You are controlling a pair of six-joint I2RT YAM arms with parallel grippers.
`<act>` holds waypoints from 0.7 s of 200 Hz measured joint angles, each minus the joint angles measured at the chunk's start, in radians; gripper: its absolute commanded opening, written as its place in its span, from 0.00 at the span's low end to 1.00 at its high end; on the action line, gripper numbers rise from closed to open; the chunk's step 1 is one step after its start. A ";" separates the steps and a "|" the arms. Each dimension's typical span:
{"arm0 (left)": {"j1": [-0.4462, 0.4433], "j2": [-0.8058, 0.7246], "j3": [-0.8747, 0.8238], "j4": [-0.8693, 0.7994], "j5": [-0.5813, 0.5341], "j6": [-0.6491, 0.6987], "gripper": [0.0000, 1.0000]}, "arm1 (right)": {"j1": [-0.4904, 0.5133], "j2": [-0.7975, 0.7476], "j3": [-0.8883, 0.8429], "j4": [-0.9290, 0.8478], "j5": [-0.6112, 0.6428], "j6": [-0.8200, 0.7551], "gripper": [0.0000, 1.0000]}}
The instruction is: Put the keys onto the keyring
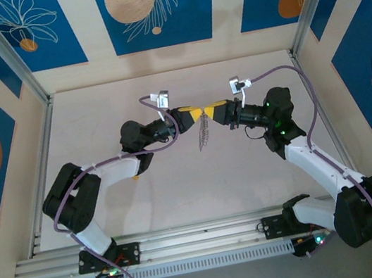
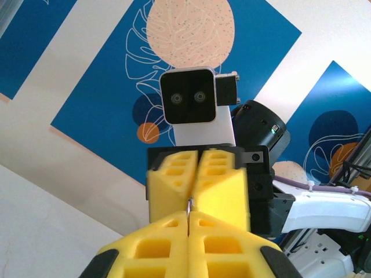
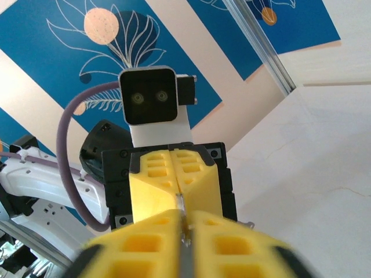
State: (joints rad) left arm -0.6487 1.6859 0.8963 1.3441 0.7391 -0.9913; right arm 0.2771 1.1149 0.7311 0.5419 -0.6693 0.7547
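Left gripper: yellow fingers pressed together, tips at centre of the top view, just left of the right gripper. The two sets of tips meet nose to nose, touching or nearly so; can't tell which from above.

Left wrist view: own fingers at bottom centre, closed flat on a thin grey metal sliver that pokes up out of the seam. Taken as the keyring, seen edge-on. The loop shape itself is hidden inside the pads.

The right gripper faces it in the middle of that frame, its fingers drawn together to a thin dark seam.

Right wrist view: own fingers blurred at the bottom edge, with a narrow slit between them and a grey metal strip sitting in the slit. It has the same thin metal between its fingers, though how firmly, or whether it is pinched at all, is hard to judge through the blur.

The keys: small jagged silvery string hanging just below the meeting point of the tips, centre of the top view, over the pale table. Too small to count, and can't tell whether they touch the table. Where their top end attaches is covered by the fingertips, so it's unclear if they sit on the ring or are just held with it. The keys' hanging part is not readable in the wrist views.

Hard to read:
- Each wrist view is cut off at the bottom, so its own finger bases are out of frame.
- The far arm's body is partly hidden behind its gripper block.
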 measured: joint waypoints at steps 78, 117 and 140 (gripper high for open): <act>0.035 -0.109 -0.037 -0.176 -0.094 0.171 0.00 | -0.060 -0.254 -0.021 -0.206 0.053 0.003 0.62; 0.120 -0.177 -0.030 -0.294 -0.105 0.254 0.00 | 0.040 -0.403 -0.139 -0.337 0.130 -0.013 0.63; 0.171 -0.187 0.012 -0.369 -0.105 0.288 0.00 | 0.189 -0.385 -0.187 -0.387 0.227 -0.037 0.62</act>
State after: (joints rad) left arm -0.4778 1.4990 0.9085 0.9756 0.6338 -0.7033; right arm 0.4660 0.7303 0.5442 0.1547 -0.4419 0.7177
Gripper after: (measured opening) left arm 0.047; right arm 0.625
